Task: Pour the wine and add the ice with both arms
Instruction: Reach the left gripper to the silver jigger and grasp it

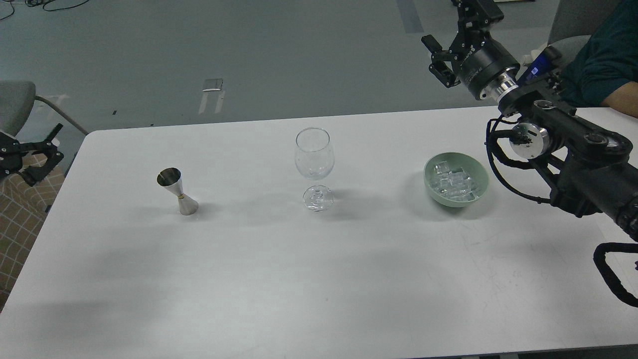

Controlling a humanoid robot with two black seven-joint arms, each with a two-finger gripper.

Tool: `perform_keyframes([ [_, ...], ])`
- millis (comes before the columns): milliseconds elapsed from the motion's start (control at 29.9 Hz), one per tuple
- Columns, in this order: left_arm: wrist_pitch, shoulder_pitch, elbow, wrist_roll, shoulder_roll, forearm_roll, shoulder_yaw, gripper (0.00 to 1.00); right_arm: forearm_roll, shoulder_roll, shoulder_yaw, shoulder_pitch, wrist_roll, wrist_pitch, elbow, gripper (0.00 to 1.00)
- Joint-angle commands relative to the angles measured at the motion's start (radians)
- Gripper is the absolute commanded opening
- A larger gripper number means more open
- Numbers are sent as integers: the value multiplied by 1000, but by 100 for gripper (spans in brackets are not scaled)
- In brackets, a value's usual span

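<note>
Both grippers off the counter [249, 279], holding nothing
Ice [454, 182] in green bowl [480, 174], right of upright wine glass [314, 167]; jigger [177, 191] stands left. Right gripper [436, 60] raised beyond bowl, fingers apart; left gripper [47, 152] at counter's left edge, fingers apart
</note>
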State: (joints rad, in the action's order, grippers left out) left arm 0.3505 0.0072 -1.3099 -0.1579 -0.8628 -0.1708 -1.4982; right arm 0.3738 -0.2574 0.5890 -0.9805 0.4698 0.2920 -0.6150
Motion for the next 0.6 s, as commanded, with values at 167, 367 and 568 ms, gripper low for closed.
perform_keyframes([
  [167,-19,250,-181,-80,169,-38,-103,97,-1,1,0,14,1,-2,3,100],
  [367,-94,316,-230,-118,327,-35,-103,97,-1,4,-5,23,0,-23,3,100],
  [568,-166,310,-223,-123,452,-16,-85,97,-1,4,-5,22,0,-34,6,100],
])
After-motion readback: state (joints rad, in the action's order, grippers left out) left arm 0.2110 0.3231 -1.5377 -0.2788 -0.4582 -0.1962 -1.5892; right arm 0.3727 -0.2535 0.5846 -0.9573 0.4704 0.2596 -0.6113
